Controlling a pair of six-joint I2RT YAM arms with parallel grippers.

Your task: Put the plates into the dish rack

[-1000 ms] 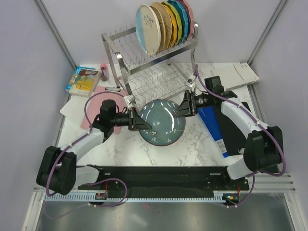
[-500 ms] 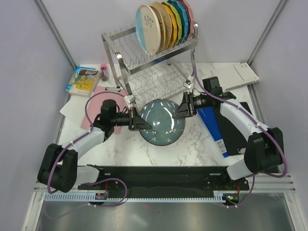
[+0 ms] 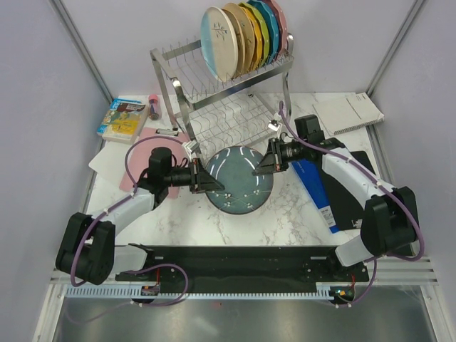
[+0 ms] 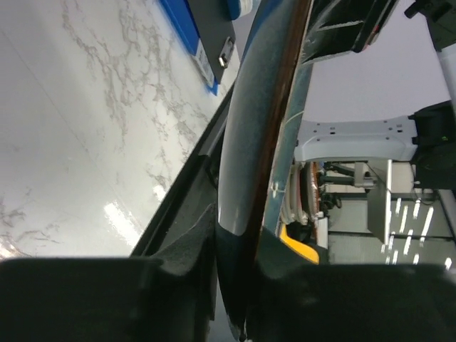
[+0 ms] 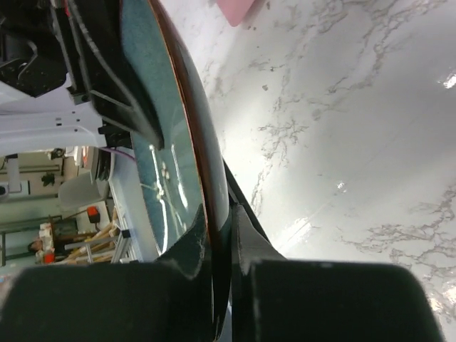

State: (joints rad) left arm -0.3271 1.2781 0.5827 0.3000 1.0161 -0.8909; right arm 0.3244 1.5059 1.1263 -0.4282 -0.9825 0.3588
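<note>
Teal plate (image 3: 237, 178): dark, speckled and glossy, with a brown rim edge. Held between the two grippers and tipped up off the marble table (image 3: 285, 214).

Left gripper (image 3: 206, 182): pinching the plate's left rim. In the wrist view, rim (image 4: 249, 142) wedged edge-on between the dark fingers (image 4: 178, 285).

Right gripper (image 3: 265, 164): clamped on the opposite rim, facing the left one across the dish. In the wrist view, plate (image 5: 171, 142) runs down into the narrow gap between the fingers (image 5: 299, 299).

Arms: both bent at the elbow and reaching inward from the table's near edge, with wrists roughly level and fingers pointing at each other.

Dish rack (image 3: 214, 78): just beyond both grippers. Silver wire in two tiers, lower prongs right behind the held plate's far rim.

Racked plates (image 3: 219, 43): on the upper tier, above and beyond the right gripper. Standing on edge in a tight row, with a light-blue-and-cream one with a sprig in front and cream, yellow, green, blue and pink behind.

Blue book (image 3: 313, 187): flat on the table, just outside the right wrist.

Pink sheet (image 3: 153, 139): beyond the left wrist.
</note>
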